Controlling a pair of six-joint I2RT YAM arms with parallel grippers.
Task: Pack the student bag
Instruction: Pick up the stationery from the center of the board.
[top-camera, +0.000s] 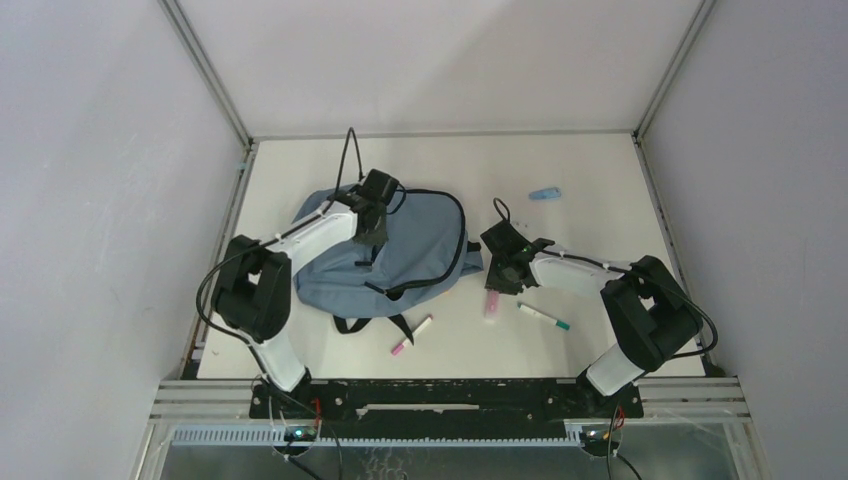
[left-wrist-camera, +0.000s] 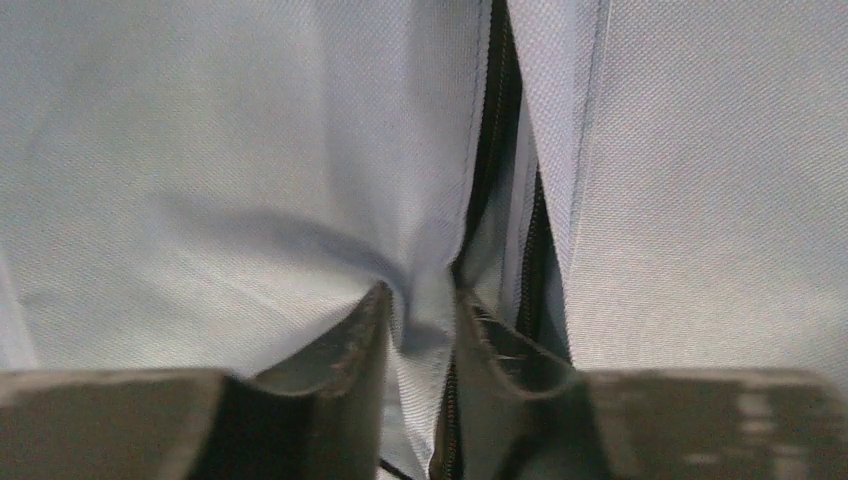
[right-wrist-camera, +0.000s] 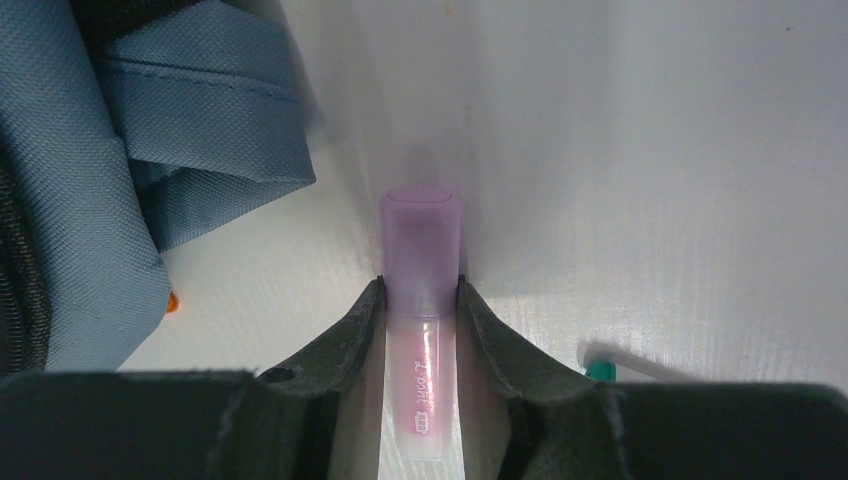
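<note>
The student bag (top-camera: 420, 250), dusty blue-grey with black straps, lies left of centre on the white table. My left gripper (top-camera: 372, 240) is down on its top. In the left wrist view that gripper (left-wrist-camera: 420, 300) is shut on a fold of the bag's fabric (left-wrist-camera: 200, 150), just beside the black zipper (left-wrist-camera: 495, 130). Right of the bag, my right gripper (top-camera: 497, 290) is low over the table. It (right-wrist-camera: 421, 290) is shut on a pink highlighter (right-wrist-camera: 421, 240), both fingers pressing its purple cap. A corner of the bag (right-wrist-camera: 200, 110) lies to the left of it.
A pink-and-white marker (top-camera: 412, 335) lies in front of the bag. A green-capped pen (top-camera: 544, 317) rests near the right gripper, its tip (right-wrist-camera: 600, 370) showing in the right wrist view. A small blue item (top-camera: 544, 193) sits at the back right. Grey walls close in three sides.
</note>
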